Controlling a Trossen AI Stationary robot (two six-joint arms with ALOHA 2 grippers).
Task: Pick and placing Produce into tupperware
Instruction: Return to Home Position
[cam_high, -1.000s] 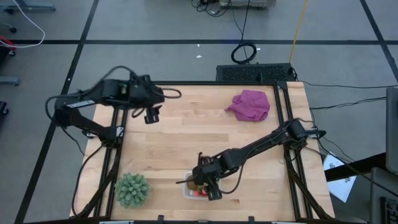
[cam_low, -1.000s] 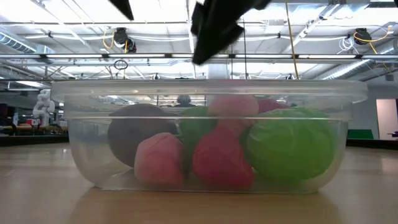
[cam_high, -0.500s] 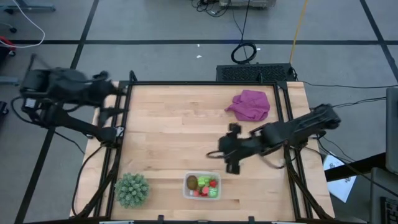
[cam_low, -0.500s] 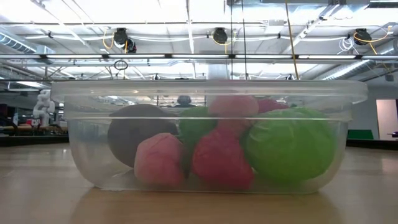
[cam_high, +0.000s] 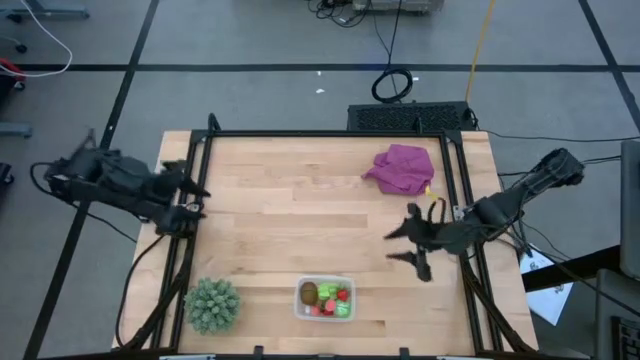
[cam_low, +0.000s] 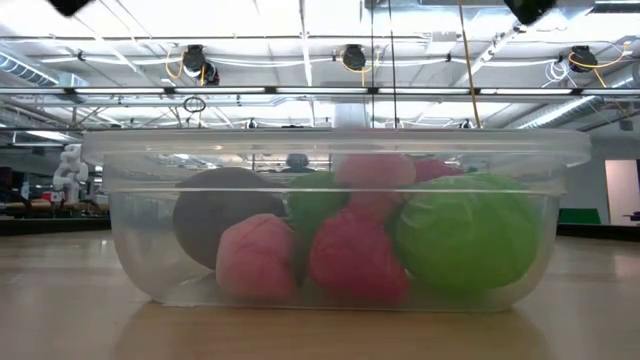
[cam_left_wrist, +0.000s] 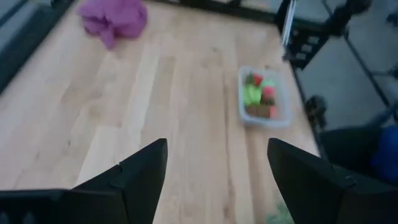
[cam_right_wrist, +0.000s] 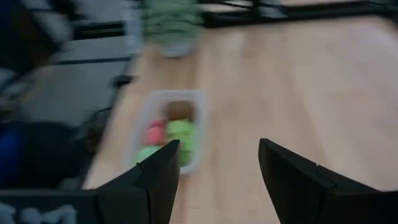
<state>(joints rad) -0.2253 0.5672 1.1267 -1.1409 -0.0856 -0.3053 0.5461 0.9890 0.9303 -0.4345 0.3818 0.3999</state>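
The clear tupperware sits near the table's near edge, resting on its flat bottom. Inside lie the produce: a brown kiwi piece, light-green pieces and red strawberry pieces. The low view shows them through the tupperware wall; the wrist views show the tupperware from afar. My left gripper is open at the table's left edge. My right gripper is open above the table's right part, well clear of the tupperware.
A spiky dark-green plant stands at the near-left corner beside the tupperware. A purple cloth lies crumpled at the far-right corner. Bare wood spans the middle of the table between the two arms.
My right gripper has risen from over the tupperware and drawn back toward the table's right edge. My left gripper has pulled away from the far-left part of the table toward and past its left edge. The tupperware and its contents have stayed put.
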